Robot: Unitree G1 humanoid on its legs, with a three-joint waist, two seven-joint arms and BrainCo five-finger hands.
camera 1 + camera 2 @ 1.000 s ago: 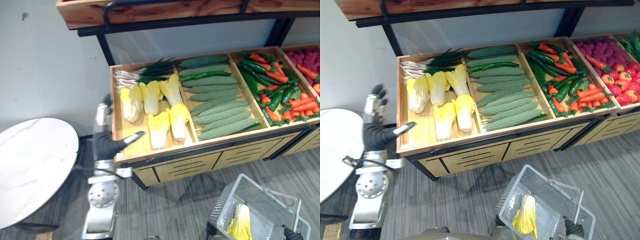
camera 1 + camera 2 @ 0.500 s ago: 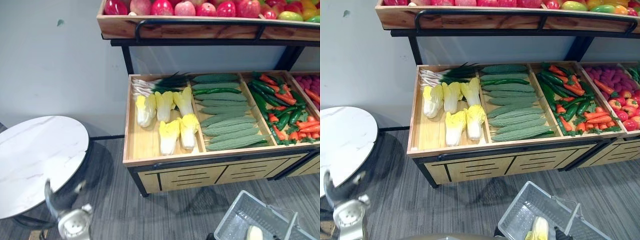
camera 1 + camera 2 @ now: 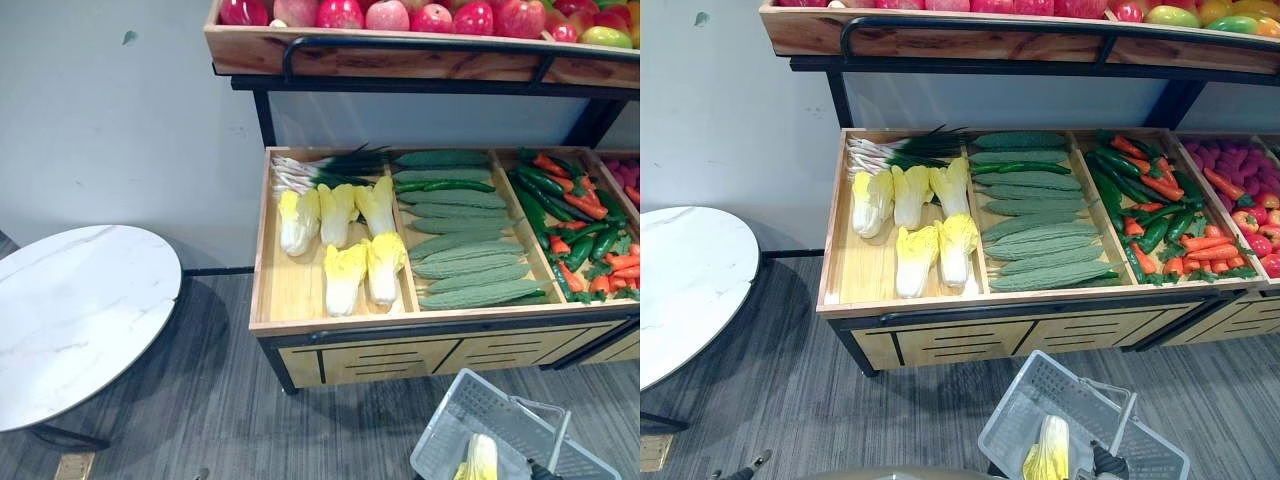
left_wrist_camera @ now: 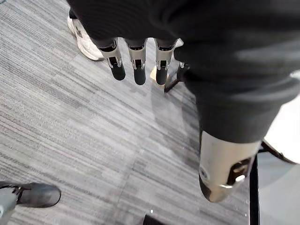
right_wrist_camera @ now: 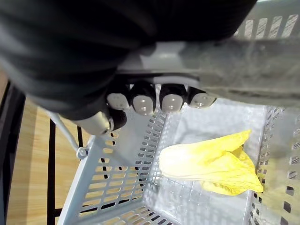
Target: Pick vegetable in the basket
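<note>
The right hand (image 5: 154, 101) is curled round the basket handle (image 5: 243, 65). Its fingertips sit in a row just under the blurred grey bar. Directly below that hand, a yellow Chinese cabbage (image 5: 211, 164) lies on the floor of the grey slotted basket (image 5: 108, 187), with its leafy end near one wall. In the eye views the basket is cut off by the lower edge, as is the cabbage's lower end. There the hand is no more than a dark patch at the rim.

The left hand (image 4: 138, 61) hangs over the grey striped floor (image 4: 84, 126), fingers straight and holding nothing. Beside the base of its fingers is a person's white shoe (image 4: 83, 35), partly covered by the hand.

Ahead of both hands stands the wooden display stand (image 3: 300, 300), which holds more Chinese cabbages (image 3: 340, 240) beside green bitter gourds (image 3: 460, 240). Its right end runs out of view.
</note>
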